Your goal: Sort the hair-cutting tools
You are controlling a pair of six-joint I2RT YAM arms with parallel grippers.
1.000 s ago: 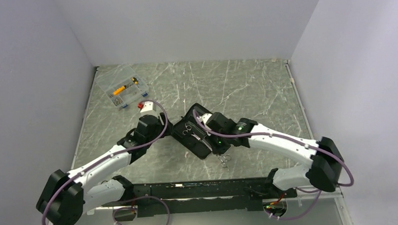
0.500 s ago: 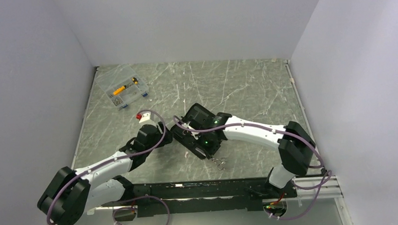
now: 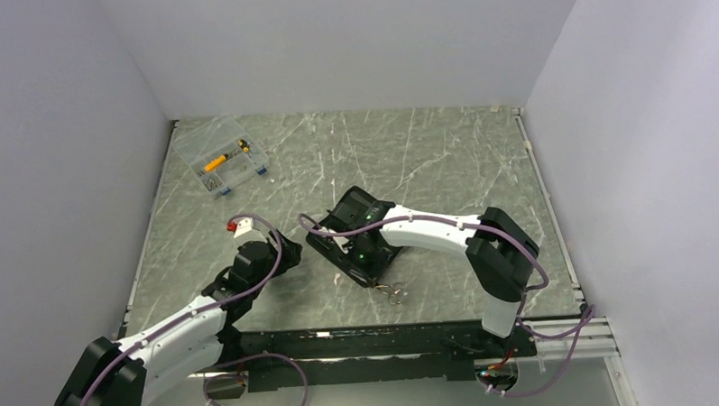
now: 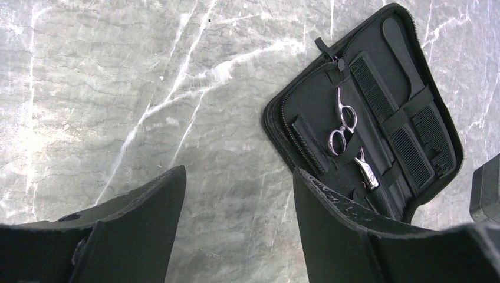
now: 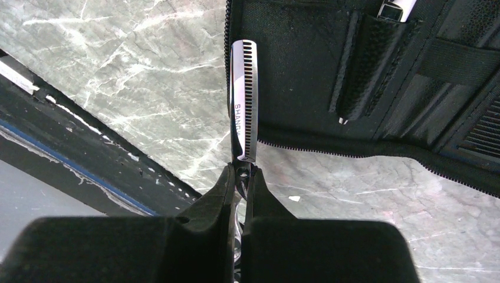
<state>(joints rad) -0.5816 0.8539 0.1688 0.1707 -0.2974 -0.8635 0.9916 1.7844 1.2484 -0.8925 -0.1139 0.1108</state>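
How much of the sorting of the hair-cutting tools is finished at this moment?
Done: one pair of scissors and a black comb sit under straps in the open case. In hand: the right claw is shut on the toothed scissors, blade tip over the case edge. Remaining: seat that pair inside. The left claw is open and empty.

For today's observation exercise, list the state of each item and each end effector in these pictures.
Zip case: unzipped, lying open.
Cased scissors: blades closed, strapped in.
Comb: tucked under straps.
Thinning scissors: blades closed, gripped, tip at case edge.
Left end effector: open, empty.
Right end effector: shut on thinning scissors.
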